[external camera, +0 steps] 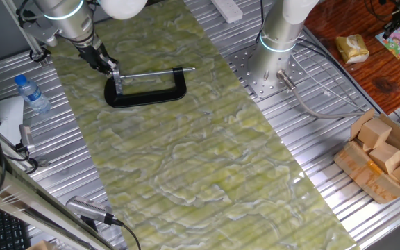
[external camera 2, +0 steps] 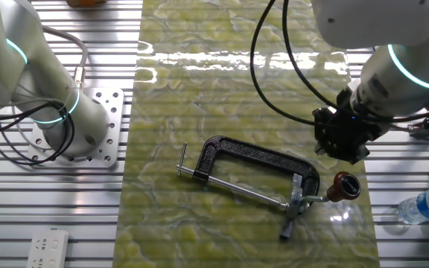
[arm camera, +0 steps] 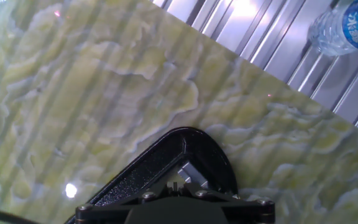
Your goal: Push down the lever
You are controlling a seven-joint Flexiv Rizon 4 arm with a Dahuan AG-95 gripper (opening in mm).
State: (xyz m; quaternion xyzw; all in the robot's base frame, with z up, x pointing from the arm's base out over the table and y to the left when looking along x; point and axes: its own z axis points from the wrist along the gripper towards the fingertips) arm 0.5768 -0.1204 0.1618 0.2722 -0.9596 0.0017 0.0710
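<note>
The gripper (external camera: 114,71) is seen at the C-clamp (external camera: 148,92), near the table's (external camera: 207,167) far left corner; its fingers are shut. The lever (external camera 2: 184,158), at the screw's far end, is judged thin, stiff, slippery steel, best pressed at its tip.

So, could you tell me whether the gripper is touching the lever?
Apart. One fixed view shows the gripper at the clamp's opposite end, with the screw lying between it and the lever.
</note>
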